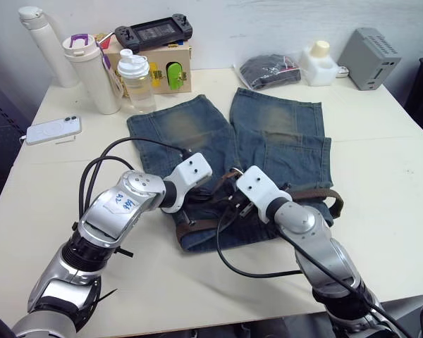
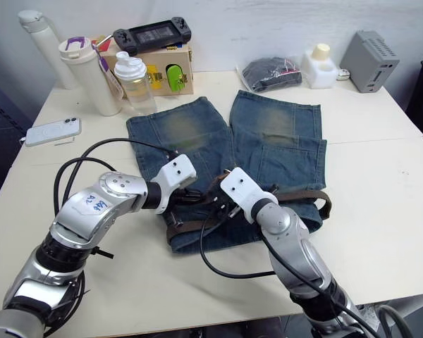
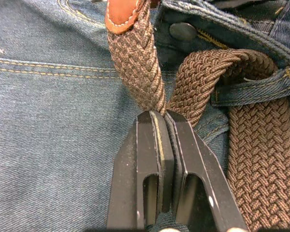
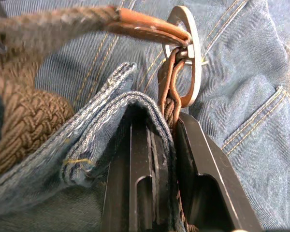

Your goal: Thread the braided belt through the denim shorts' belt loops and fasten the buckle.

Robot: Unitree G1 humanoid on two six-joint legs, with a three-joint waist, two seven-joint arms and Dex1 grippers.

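- The denim shorts (image 1: pixel 268 151) lie flat at the middle of the bench (image 1: pixel 381 176), legs pointing to 12 o'clock, waistband toward me.
- The braided belt (image 1: pixel 307 193) runs along that waistband, passing under a belt loop (image 3: pixel 253 89) in my left wrist view.
- My left end effector (image 3: pixel 160 116) is pinched tight on the belt's woven strap just below its tan leather tip (image 3: pixel 122 12).
- My right end effector (image 4: pixel 164 128) is clamped on a fold of the waistband together with the belt end just behind the buckle (image 4: pixel 188 53).
- The tan tip is up against the buckle's silver frame.
- At 10 o'clock on the bench lies a phone (image 1: pixel 53 130); bottles (image 1: pixel 137 81) stand at 11.
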